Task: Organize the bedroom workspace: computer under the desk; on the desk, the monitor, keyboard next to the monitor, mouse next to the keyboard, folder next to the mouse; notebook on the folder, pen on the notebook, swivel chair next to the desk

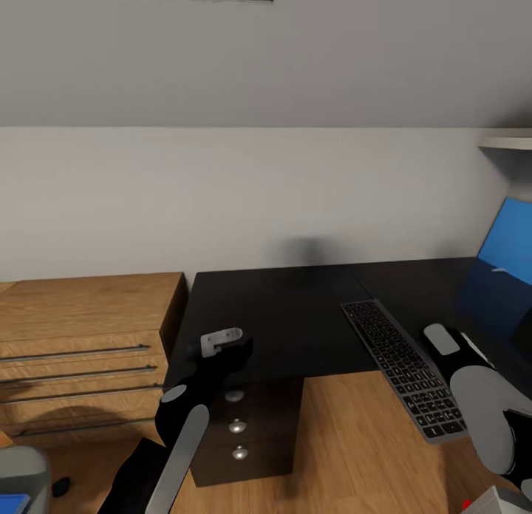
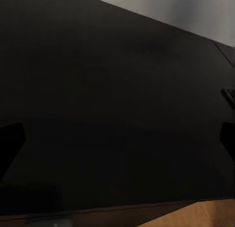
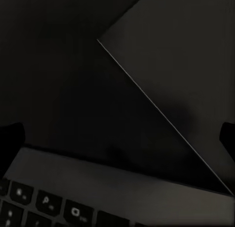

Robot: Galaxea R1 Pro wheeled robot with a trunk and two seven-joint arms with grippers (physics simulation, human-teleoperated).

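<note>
Right claw [image 1: 443, 340] hangs just beside the keyboard [image 1: 405, 366], fingers spread, empty; keyboard's long axis runs diagonally on the counter [image 1: 281, 314]; blue screen [image 1: 508, 241] beyond; left claw [image 1: 222, 342] open, farther.

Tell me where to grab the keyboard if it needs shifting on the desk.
Probably the near short end of the keyboard, which overhangs the desk edge. It is thin and flat, so come in from the front with the right gripper, one finger above and one below.
</note>
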